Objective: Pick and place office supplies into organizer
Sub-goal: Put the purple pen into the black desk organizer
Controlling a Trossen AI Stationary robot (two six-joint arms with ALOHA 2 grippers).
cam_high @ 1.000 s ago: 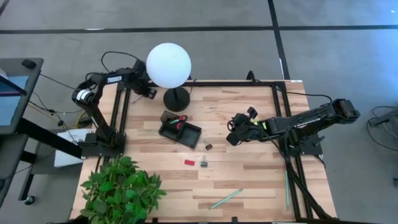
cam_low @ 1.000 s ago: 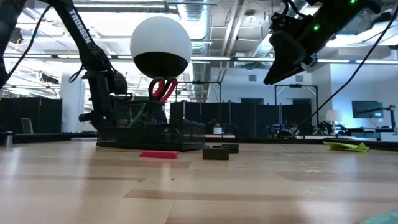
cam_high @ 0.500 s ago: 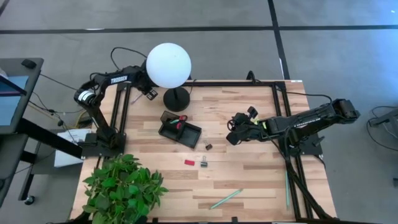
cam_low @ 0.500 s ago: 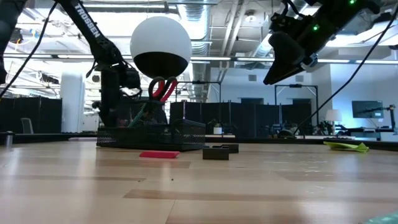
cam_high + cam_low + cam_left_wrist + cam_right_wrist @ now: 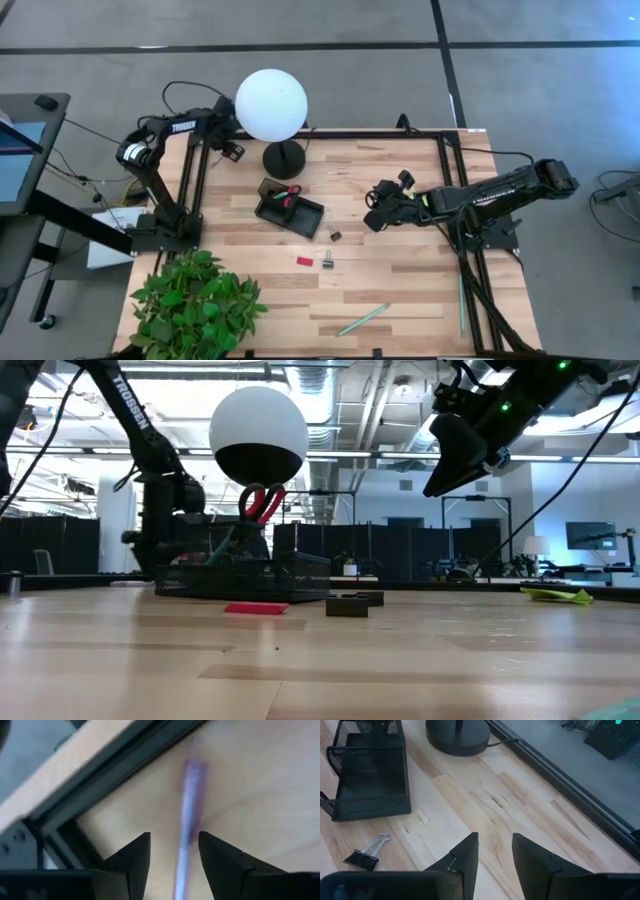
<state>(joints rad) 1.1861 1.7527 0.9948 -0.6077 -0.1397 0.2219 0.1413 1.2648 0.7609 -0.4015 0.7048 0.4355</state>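
Left pincer [image 5: 172, 852] open over purple pen [image 5: 189, 810]

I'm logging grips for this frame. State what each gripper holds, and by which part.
Nothing is held. The left gripper stands open with a purple pen lying on the table between its fingers, ungripped. The right gripper hangs empty over bare wood.

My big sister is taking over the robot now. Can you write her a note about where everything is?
Left end effector: open, at the table's far left corner, a purple pen lying between its fingers, not gripped.
Right end effector: empty, hovering right of the organizer.
Done: red-handled scissors stand in the organizer.
Left: purple pen, small red block, binder clips and, light-green pen near the front edge.
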